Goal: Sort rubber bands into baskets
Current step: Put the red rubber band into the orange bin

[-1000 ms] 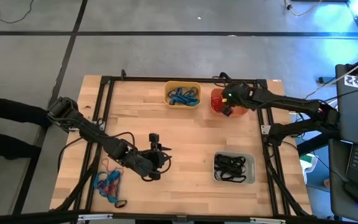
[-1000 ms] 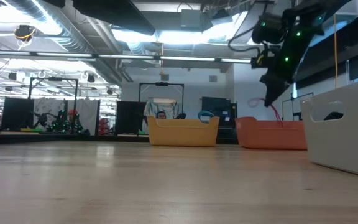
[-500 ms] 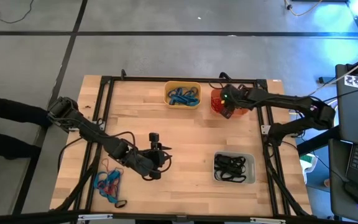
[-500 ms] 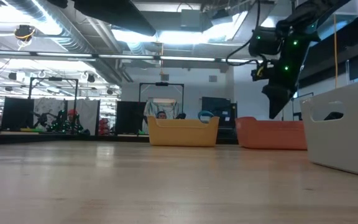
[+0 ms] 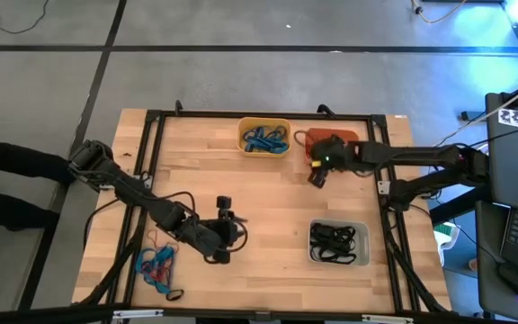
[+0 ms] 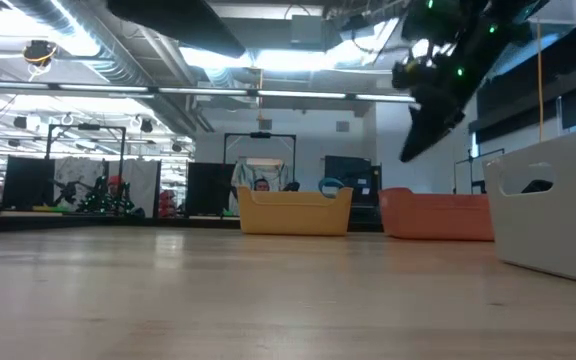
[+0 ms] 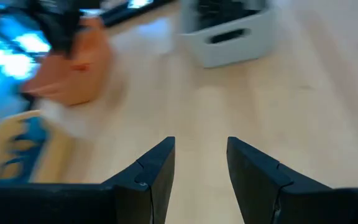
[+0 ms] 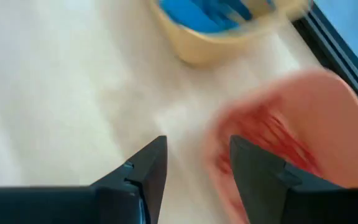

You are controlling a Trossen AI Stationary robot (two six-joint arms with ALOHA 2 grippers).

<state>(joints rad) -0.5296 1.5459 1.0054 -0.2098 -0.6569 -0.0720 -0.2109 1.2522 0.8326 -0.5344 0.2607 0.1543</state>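
Right claw (image 5: 317,173), open and empty, hangs beside the orange plastic basket (image 5: 342,139); the loose blue and red rubber bands (image 5: 156,265) lie at the tabletop's opposite near corner, nearer the open left claw (image 5: 233,230).

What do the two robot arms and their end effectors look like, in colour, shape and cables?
Both arms are dark, nearly black, built of jointed segments with black cables running along them. The right arm's end effector shows small green lights near its wrist. Each end effector, the left end effector included, has two dark, flat, wedge-shaped fingers with angular edges.
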